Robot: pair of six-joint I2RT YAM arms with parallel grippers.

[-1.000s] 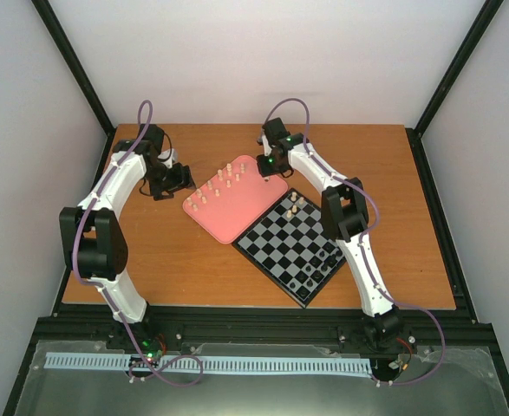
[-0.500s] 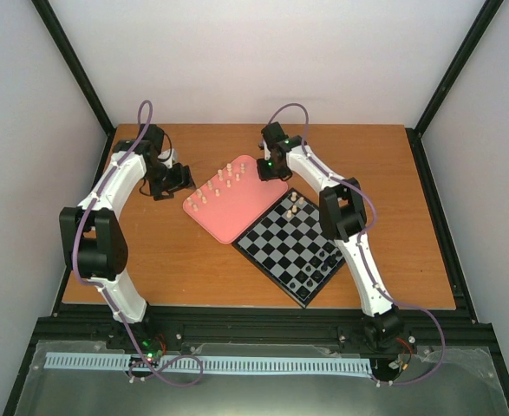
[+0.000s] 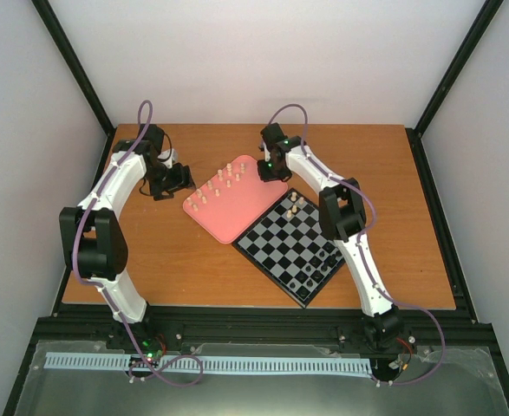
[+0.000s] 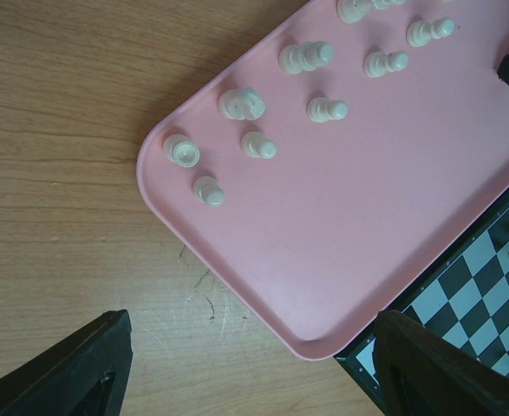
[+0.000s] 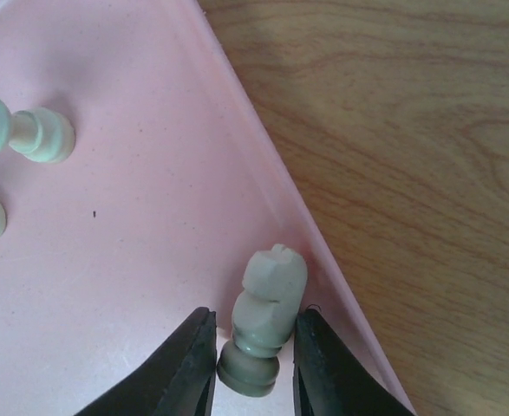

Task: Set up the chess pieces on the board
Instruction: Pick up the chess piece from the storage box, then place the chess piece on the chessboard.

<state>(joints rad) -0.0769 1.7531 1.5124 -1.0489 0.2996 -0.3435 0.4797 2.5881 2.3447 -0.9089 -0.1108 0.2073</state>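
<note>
Flanking a cream knight, right gripper: jaws narrow, one black finger close on each side of the figure. Whether they pinch it yet cannot be told. The knight lies on its side at the very rim of the pink tray, just beside the bare table.

Handling, by judgement: a tiny, light, rigid moulded piece with a smooth finish, top-heavy with a small round foot. It is likely to twist or tip if squeezed off-centre. The best hold is low on the waist above the foot, lifted straight up to clear the raised rim.

Left gripper: spread wide, holding nothing, hanging over the tray's other end.

Tray contents: the remaining cream chess pieces, upright in two loose rows, apart from one another.

Board: it lies corner-on, touching the tray's edge. It holds four cream figures at its far corner and several black pieces towards the near corner. Most squares are unfilled, so the setup is judged barely begun.
</note>
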